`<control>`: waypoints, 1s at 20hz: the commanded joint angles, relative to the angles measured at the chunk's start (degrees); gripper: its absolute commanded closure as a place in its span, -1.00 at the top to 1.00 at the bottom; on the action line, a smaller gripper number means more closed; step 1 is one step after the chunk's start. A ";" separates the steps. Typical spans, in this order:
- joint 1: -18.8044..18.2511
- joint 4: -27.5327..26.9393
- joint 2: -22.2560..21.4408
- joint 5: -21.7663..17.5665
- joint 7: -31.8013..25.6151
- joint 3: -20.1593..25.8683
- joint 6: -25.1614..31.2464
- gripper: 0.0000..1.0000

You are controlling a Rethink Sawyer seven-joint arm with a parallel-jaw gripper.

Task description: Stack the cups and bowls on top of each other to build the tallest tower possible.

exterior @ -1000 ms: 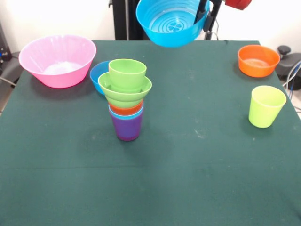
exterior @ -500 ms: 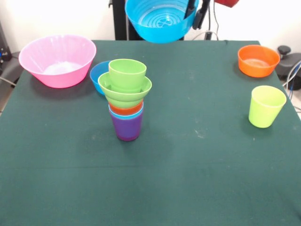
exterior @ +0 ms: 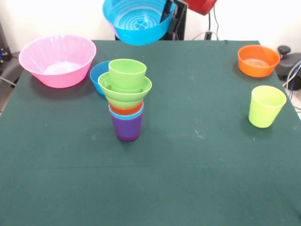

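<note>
The tower (exterior: pixel 126 101) stands left of the table's middle: a purple cup at the base, light blue and orange cups nested in it, then a ridged green bowl (exterior: pixel 124 91) with a green cup (exterior: pixel 127 74) on top. High above and behind it hangs a blue bowl (exterior: pixel 136 20), tilted toward the camera, with my gripper (exterior: pixel 170 16) shut on its right rim. A second blue bowl (exterior: pixel 99 74) lies behind the tower, partly hidden. An orange bowl (exterior: pixel 257 60) and a yellow-green cup (exterior: pixel 266 106) stand at the right.
A large translucent pink bowl (exterior: pixel 57 60) sits at the far left corner of the green table (exterior: pixel 188 165). Black equipment and cables show past the table's right edge.
My gripper has carried the blue bowl leftward, from above the table's centre to a spot above and behind the tower. Nothing on the table has moved.
</note>
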 commanded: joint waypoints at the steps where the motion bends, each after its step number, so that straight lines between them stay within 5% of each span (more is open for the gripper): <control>1: -1.63 2.89 2.40 -6.09 -15.03 7.03 -7.22 -1.00; 20: -1.99 4.43 4.03 -7.96 -11.52 8.27 -16.49 -1.00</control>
